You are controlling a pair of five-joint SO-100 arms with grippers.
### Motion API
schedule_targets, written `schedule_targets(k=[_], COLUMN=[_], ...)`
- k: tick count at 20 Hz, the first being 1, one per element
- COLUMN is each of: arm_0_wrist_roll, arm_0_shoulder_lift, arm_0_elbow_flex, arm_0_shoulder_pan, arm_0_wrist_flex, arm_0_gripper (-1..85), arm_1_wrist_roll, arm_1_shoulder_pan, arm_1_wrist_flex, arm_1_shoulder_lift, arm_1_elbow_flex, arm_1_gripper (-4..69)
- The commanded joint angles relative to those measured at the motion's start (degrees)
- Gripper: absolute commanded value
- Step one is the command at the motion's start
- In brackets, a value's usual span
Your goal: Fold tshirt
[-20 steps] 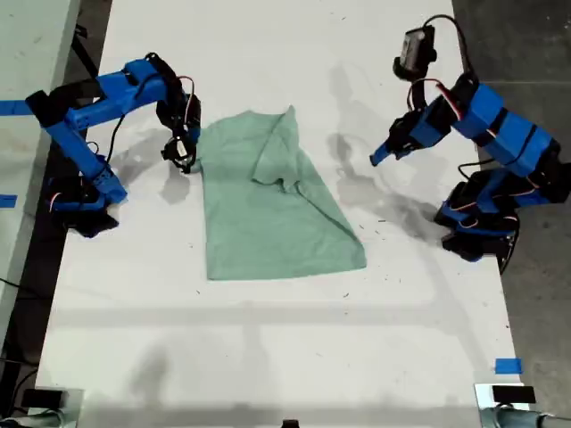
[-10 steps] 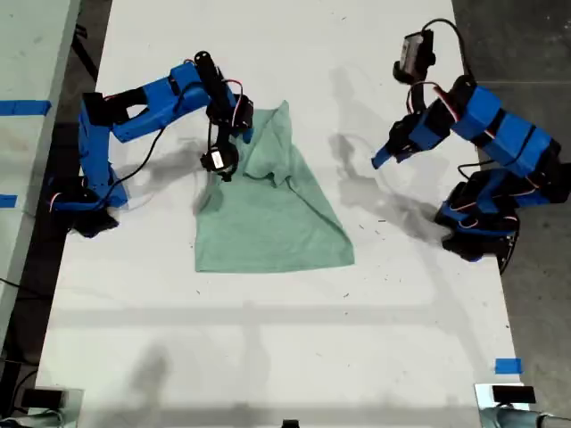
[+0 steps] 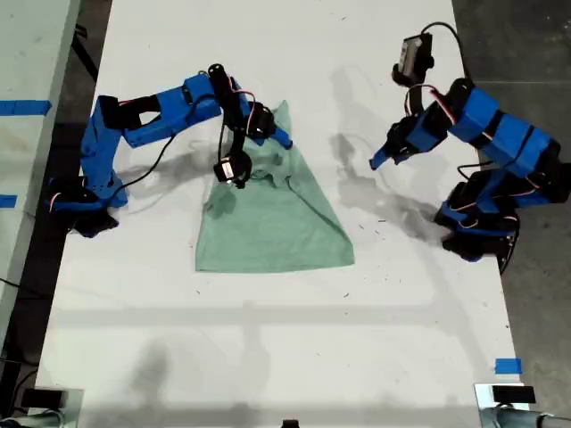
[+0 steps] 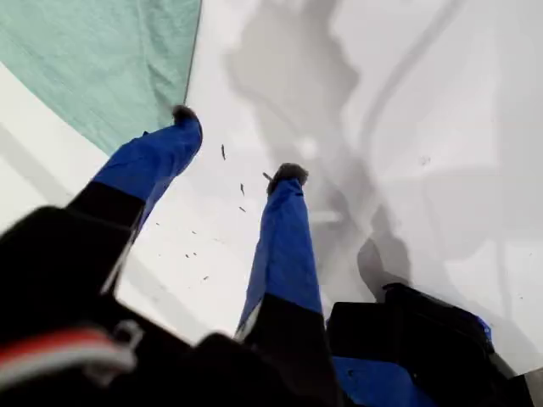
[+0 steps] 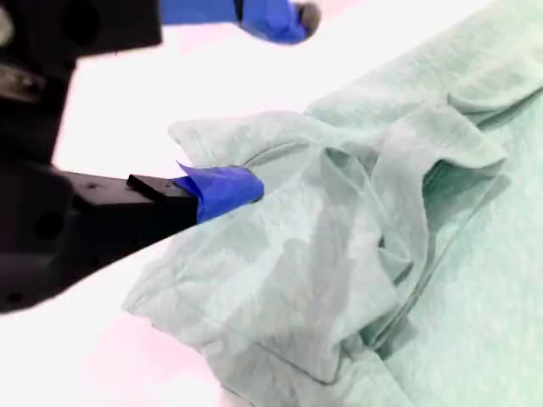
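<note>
While the pale mint-green cloth tshirt (image 3: 272, 214) lies partly folded mid-table on the white table (image 3: 268, 357), my second gripper (image 5: 280, 93) sits spread over its bunched upper edge; my first gripper (image 4: 233, 144) hovers spread above bare table, near the exterior view's right.

No text, label or number seems readable in any view

The pale mint-green tshirt (image 3: 272, 218) lies partly folded just left of centre in the exterior view, its upper part bunched, seemingly into loose wrinkles.
</note>
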Motion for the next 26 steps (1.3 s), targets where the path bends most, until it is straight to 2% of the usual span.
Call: schedule_targets(k=[1,3,6,8,9,10,11,13,17,22,26], arm_0_wrist_roll=[0.2,-0.4,-0.8,-4.5,-6.6,-8.9,-10.5,-13.4,-18.3,-20.5,-21.0], arm_0_shoulder_lift=[6.0,11.3,19.7,26.4,29.8,33.2,36.7,43.7,52.6,54.8,54.8], arm_0_elbow_flex=[-3.0,-2.6,4.4,12.9,17.6,22.4,27.5,37.6,50.2,54.8,54.9], arm_0_shoulder_pan=[0.9,0.5,2.5,5.9,7.7,9.4,11.0,13.9,18.3,20.1,20.4], arm_0_wrist_flex=[-0.2,2.2,7.5,8.3,8.3,8.4,7.9,7.1,6.6,4.9,4.8], arm_0_gripper=[33.9,33.2,25.3,17.5,13.4,13.0,15.4,25.6,27.9,28.0,28.0], arm_1_wrist_roll=[0.9,1.8,2.4,3.8,4.3,4.9,5.2,4.7,4.0,5.4,6.9], arm_1_shoulder_pan=[-1.7,-2.6,-7.3,-12.2,-15.0,-17.4,-19.5,-22.4,-25.8,-27.2,-27.9], arm_1_wrist_flex=[-1.7,-1.9,-2.2,-3.6,-4.8,-6.2,-7.5,-10.2,-15.6,-24.5,-27.6], arm_1_shoulder_lift=[2.3,2.3,2.3,1.9,1.5,0.8,-0.2,-2.6,-10.6,-23.4,-33.3], arm_1_elbow_flex=[0.1,0.7,0.4,0.4,0.4,0.5,0.5,1.2,2.5,4.7,2.2], arm_1_gripper=[20.1,19.5,17.7,17.7,19.6,23.6,27.1,31.0,34.3,34.7,33.3])
